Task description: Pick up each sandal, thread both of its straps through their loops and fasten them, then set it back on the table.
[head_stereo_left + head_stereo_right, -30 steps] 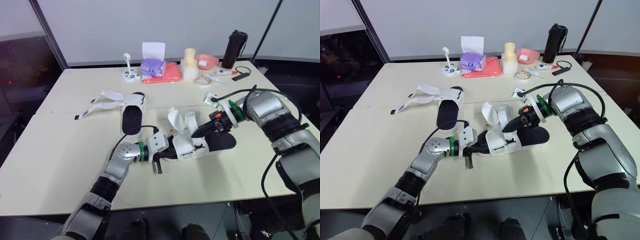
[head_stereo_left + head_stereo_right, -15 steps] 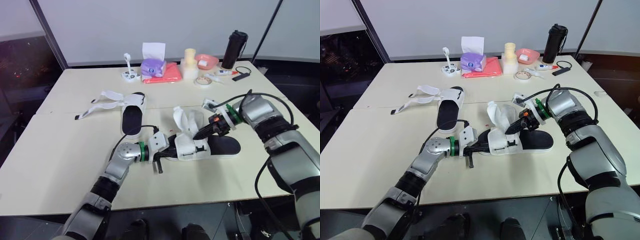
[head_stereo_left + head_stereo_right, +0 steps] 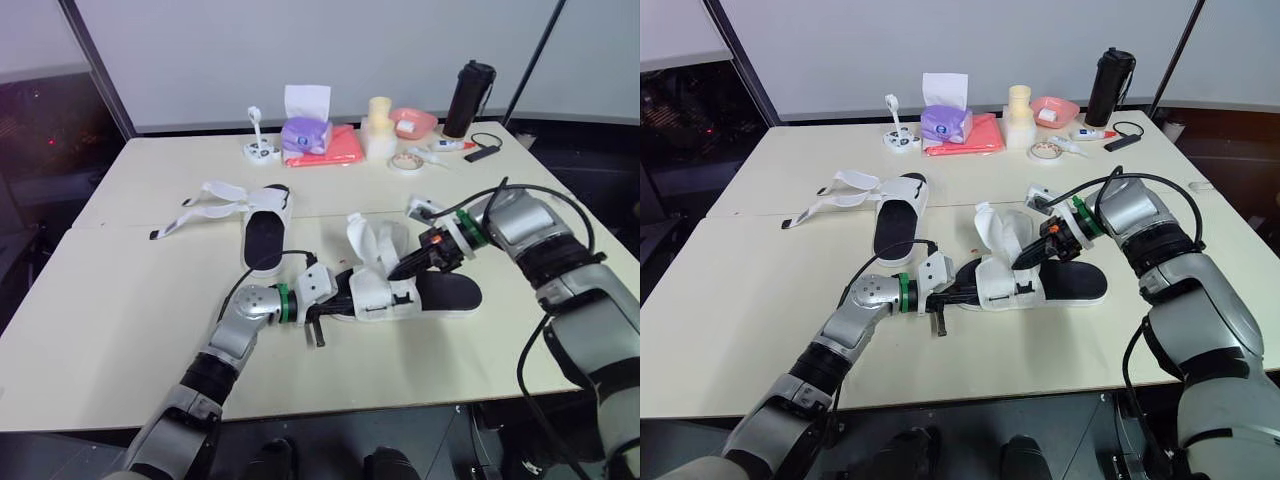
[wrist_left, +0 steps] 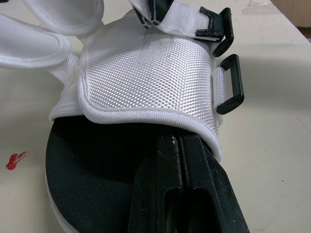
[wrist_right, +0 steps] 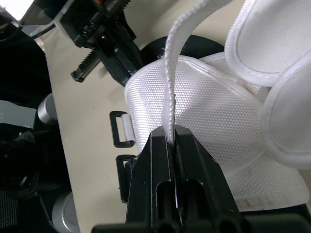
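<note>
Mid-frame on the worktop (image 3: 120, 300) lies the sandal (image 3: 445, 293). The left tool (image 4: 177, 143), pressed together, rests on its footbed under the white upper. The right tool (image 5: 171, 138) pinches a strap (image 5: 182, 58). The other sandal (image 3: 262, 228) lies upper left.

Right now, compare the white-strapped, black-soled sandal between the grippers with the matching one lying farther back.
The near sandal has the closed left gripper resting on its footbed, one strap pinched by the right gripper; the far sandal lies untouched. Near straps stand up; far straps trail flat. Both are unfastened.
</note>
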`<move>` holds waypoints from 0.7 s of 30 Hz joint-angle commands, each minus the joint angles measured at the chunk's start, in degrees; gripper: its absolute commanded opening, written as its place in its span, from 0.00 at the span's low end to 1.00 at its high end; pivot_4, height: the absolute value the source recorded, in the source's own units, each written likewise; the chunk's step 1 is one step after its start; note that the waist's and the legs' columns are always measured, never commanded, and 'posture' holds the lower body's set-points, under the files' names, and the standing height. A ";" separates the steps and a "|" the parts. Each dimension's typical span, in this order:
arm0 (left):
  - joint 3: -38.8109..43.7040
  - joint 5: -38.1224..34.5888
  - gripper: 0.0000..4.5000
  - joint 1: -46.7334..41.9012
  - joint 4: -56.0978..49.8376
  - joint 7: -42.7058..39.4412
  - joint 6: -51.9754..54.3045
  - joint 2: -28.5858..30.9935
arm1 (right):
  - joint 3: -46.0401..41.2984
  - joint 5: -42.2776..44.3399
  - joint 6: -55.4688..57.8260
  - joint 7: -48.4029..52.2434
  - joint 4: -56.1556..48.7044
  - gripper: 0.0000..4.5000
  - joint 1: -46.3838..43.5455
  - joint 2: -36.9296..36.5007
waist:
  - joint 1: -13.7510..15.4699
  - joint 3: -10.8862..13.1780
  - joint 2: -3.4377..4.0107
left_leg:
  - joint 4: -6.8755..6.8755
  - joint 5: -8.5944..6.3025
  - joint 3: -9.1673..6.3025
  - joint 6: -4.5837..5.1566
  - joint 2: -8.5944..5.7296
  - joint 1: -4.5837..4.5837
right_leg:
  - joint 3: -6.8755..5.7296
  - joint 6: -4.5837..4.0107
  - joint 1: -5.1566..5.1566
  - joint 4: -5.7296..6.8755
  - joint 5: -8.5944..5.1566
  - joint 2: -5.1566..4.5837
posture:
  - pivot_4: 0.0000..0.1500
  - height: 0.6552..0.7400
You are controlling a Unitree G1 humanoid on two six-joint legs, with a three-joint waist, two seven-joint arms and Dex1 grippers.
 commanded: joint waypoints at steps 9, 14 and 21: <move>-0.35 0.17 0.00 -0.46 -0.29 -0.07 0.16 -0.05 | -0.97 0.70 2.09 0.43 -10.73 0.01 5.03 -3.34 | 0.07 0.00 0.00 | 0.01 0.00 0.00 0.00 0.00 0.00 | -0.01 0.00 0.02 -0.01 0.00 0.00 | 1.00 1.00; -0.29 -0.02 0.00 -0.19 -0.60 -0.01 0.52 -0.10 | -2.85 -0.04 1.56 0.43 -13.62 0.01 7.46 -3.98 | 0.07 0.00 0.00 | 0.02 0.00 0.00 0.00 0.00 0.00 | -0.02 0.00 0.03 -0.01 0.00 0.00 | 1.00 1.00; -0.67 -0.68 0.00 0.80 -1.98 -0.50 2.58 -0.47 | -7.24 -2.01 0.09 -2.27 -17.22 0.01 10.77 -3.88 | 0.12 0.00 -0.01 | 0.05 0.00 0.00 0.00 0.00 0.00 | -0.02 0.00 0.05 0.00 0.00 0.00 | 1.00 1.00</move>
